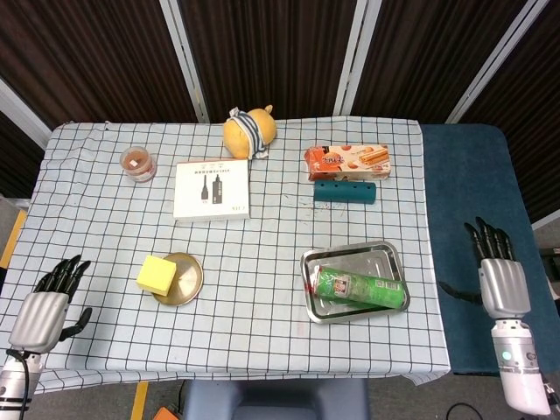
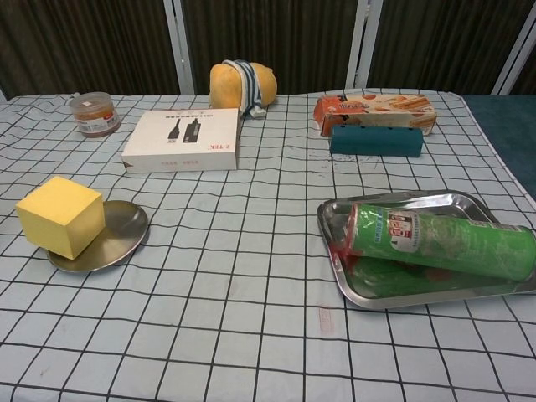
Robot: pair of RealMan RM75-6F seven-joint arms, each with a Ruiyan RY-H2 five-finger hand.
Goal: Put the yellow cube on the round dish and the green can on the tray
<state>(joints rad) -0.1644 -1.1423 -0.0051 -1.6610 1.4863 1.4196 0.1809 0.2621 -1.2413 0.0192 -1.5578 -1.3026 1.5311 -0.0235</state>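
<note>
Altogether one yellow cube [image 1: 156, 273], one green can [image 1: 360, 287].

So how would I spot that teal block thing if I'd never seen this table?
Start at the checkered table and look to its far right part. There an orange snack box lies flat; the teal block sits just in front of it, the only long, plain blue-green bar, with no printing.

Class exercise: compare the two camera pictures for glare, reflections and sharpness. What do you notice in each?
Head view: even overhead light, sharp throughout, pale glare on the tray floor. Chest view: the green can mirrors green in the tray floor, the round dish shows soft sheen; the far toy looks slightly softer.
</note>
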